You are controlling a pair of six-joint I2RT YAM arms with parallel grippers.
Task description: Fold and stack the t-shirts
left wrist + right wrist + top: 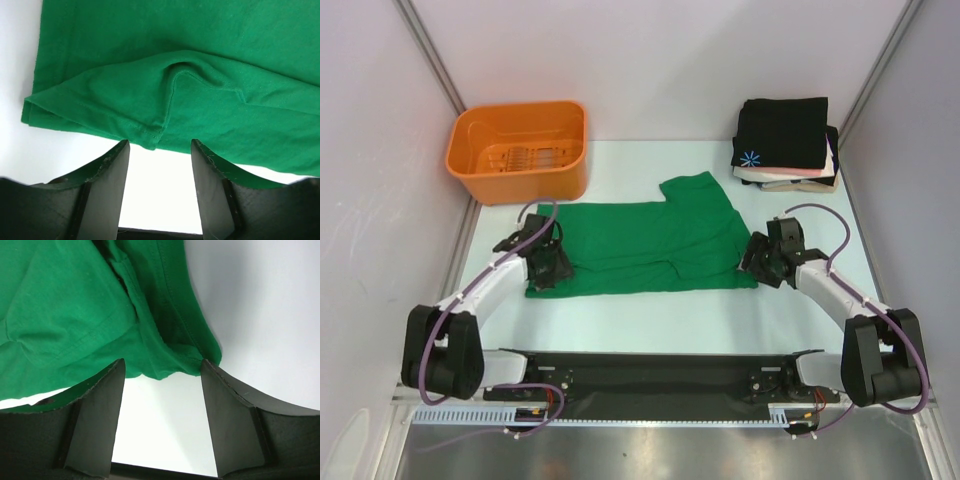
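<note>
Nearest, we see the left gripper (548, 268) and right gripper (757, 262), both spread open and empty, at the green shirt's (650, 245) near corners. It lies mid-table (620, 325). Beyond, the stack (785, 165), black shirt (782, 130) on top, sits far right; the basket (520, 180) far left.

One green t-shirt (640, 250) at centre, one orange basket (520, 185) upper left, at least three folded t-shirts (782, 135) stacked upper right.
</note>
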